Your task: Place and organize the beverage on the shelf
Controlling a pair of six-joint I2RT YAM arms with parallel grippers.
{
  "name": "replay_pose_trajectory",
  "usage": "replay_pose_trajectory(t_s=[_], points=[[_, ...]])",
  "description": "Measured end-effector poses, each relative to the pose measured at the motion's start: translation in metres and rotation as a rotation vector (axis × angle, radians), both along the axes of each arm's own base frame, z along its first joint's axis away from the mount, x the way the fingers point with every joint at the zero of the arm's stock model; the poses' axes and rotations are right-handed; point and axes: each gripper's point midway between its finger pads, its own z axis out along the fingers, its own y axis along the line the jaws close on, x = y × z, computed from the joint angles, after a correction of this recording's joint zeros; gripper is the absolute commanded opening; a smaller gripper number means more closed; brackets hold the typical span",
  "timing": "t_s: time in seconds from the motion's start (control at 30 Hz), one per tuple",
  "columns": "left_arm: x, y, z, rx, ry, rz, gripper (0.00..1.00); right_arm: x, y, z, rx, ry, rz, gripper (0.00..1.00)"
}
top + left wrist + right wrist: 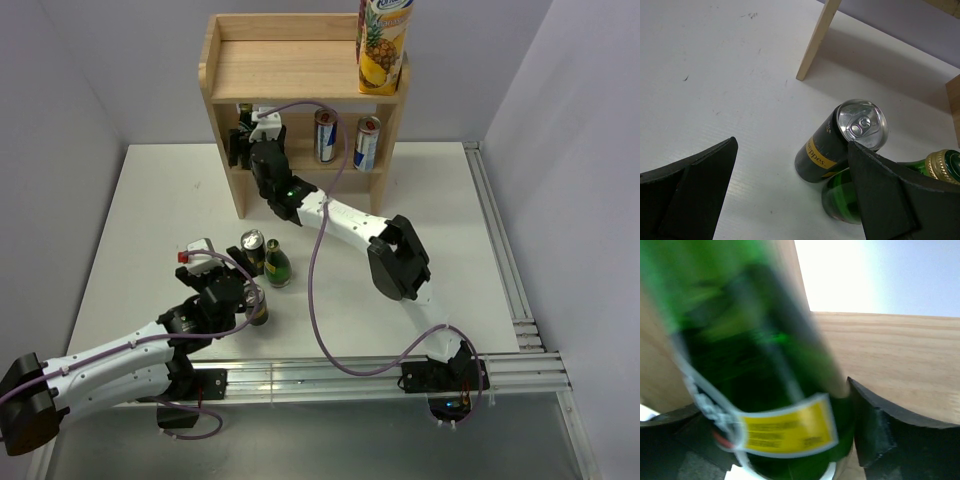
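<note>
The light wooden shelf (290, 70) stands at the back of the table. A pineapple juice carton (384, 45) stands on the right of its top board. Two slim cans (325, 135) (366, 142) stand on the lower tier at the right. My right gripper (243, 140) reaches into the left of the lower tier. It is opening around a green bottle (755, 365) with a yellow label, which also shows in the top view (243, 114). My left gripper (792, 145) is open and empty above the table. A black Schweppes can (840, 140) and a second green bottle (842, 197) stand at its right finger.
The can (250, 245) (252, 300) and the second green bottle (277, 265) stand together mid-table, just beyond my left gripper. The shelf's left side panel (817, 40) is beyond them. Purple cable loops from the right arm. A metal rail runs along the table's right and near edges.
</note>
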Motion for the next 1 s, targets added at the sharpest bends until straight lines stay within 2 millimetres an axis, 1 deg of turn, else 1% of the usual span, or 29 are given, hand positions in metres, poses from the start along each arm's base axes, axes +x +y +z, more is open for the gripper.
replay_pose_trajectory(t_s=[0.03,0.07,0.27,0.33,0.4,0.47,0.53,0.63,0.67,0.8,0.9,1.0], points=[[0.000,0.000,0.000,0.000,0.000,0.000,0.99,0.000,0.001,0.001,0.005,-0.003,0.004,0.88],[0.000,0.000,0.000,0.000,0.000,0.000,0.99,-0.001,0.003,0.001,0.005,-0.003,0.013,0.92],[-0.001,0.001,-0.001,0.001,0.000,0.000,0.99,-0.002,0.004,0.000,0.018,-0.012,0.010,0.93],[-0.001,0.001,-0.002,0.002,0.001,0.000,0.99,-0.002,0.004,-0.001,0.019,-0.013,0.010,0.95],[-0.001,0.001,-0.003,0.003,0.002,0.000,0.99,-0.002,0.003,-0.004,0.019,-0.013,0.008,1.00],[-0.001,0.002,-0.003,0.004,0.003,0.000,0.99,-0.002,0.002,-0.008,0.016,-0.011,0.005,1.00],[-0.001,0.002,-0.003,0.004,0.003,0.000,0.99,-0.004,0.001,-0.016,0.004,-0.002,0.009,1.00],[-0.001,0.002,-0.004,0.005,0.004,0.000,0.99,-0.010,0.002,-0.031,-0.037,0.008,0.019,1.00],[-0.001,0.002,-0.003,0.004,0.003,0.000,0.99,-0.012,0.003,-0.032,-0.047,0.003,0.021,1.00],[-0.002,0.002,-0.004,0.004,0.003,0.000,0.99,-0.026,0.002,-0.031,-0.071,0.003,0.037,1.00],[-0.002,0.003,-0.002,-0.002,-0.001,0.000,0.99,-0.038,0.002,-0.025,-0.077,-0.004,0.050,1.00],[-0.002,0.003,-0.002,-0.003,-0.002,0.000,0.99,-0.045,0.001,-0.021,-0.081,-0.012,0.054,1.00]])
